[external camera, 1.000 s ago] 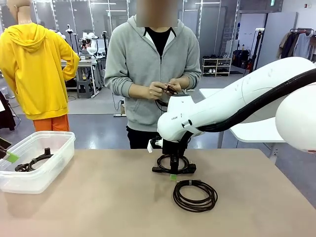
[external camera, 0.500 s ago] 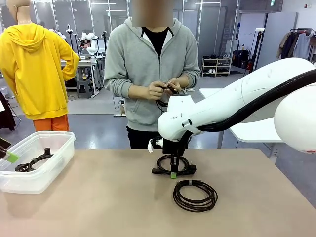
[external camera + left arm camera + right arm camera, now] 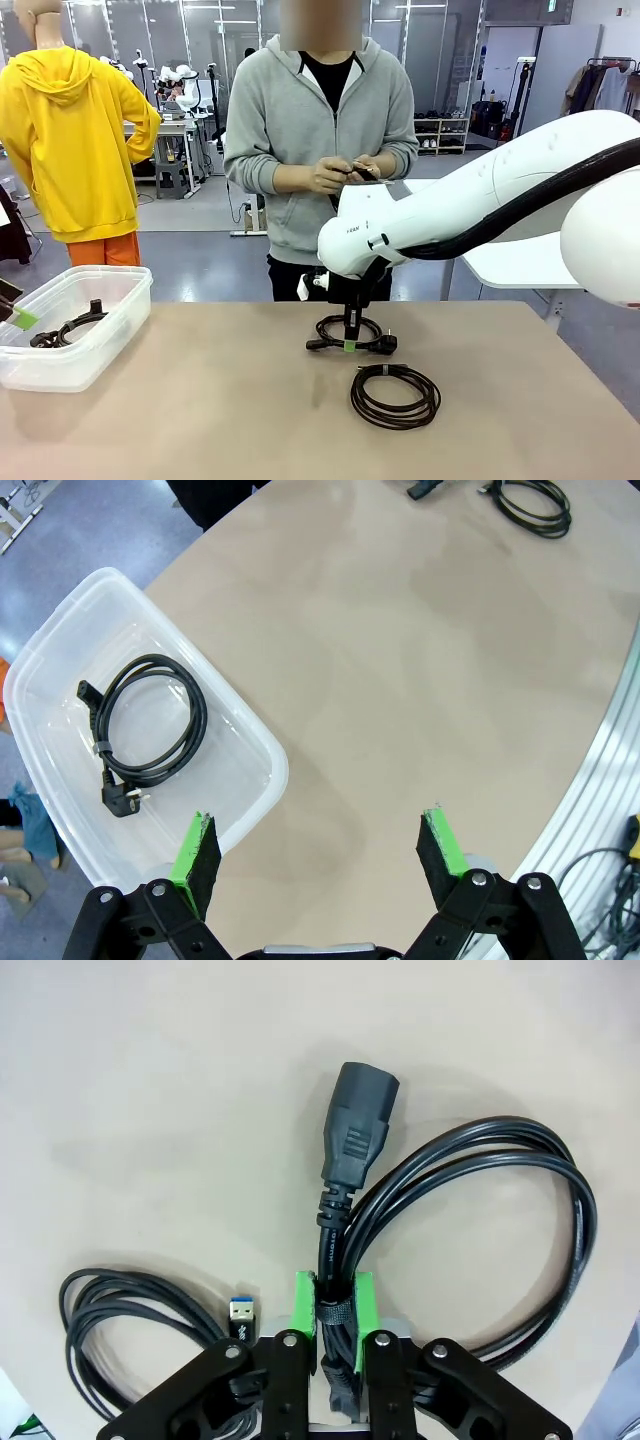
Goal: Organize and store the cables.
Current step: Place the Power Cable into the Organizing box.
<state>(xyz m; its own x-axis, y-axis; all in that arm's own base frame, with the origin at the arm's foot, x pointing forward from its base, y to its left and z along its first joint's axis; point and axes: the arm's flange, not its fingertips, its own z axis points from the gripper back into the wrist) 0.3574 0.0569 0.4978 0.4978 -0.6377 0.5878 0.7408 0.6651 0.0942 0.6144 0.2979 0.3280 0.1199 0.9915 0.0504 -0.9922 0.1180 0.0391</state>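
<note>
Over the last second the right gripper [image 3: 335, 1282] has lifted slightly and the person [image 3: 318, 130] has shifted toward picture right. The gripper's jaws are clenched on the black power cable [image 3: 355, 1130] at its tie. Whether the coil has left the table [image 3: 200, 400] is hard to tell. Just beside it lies a coiled USB cable [image 3: 120, 1320]. The left gripper [image 3: 318, 818] is spread wide, grasping nothing, over the edge of a clear bin [image 3: 60, 650] where a third cable [image 3: 150, 725] rests. The person's hands [image 3: 335, 175] hold something small and dark that is hard to make out. Print on the arm's white link [image 3: 352, 231] is too small to read.
</note>
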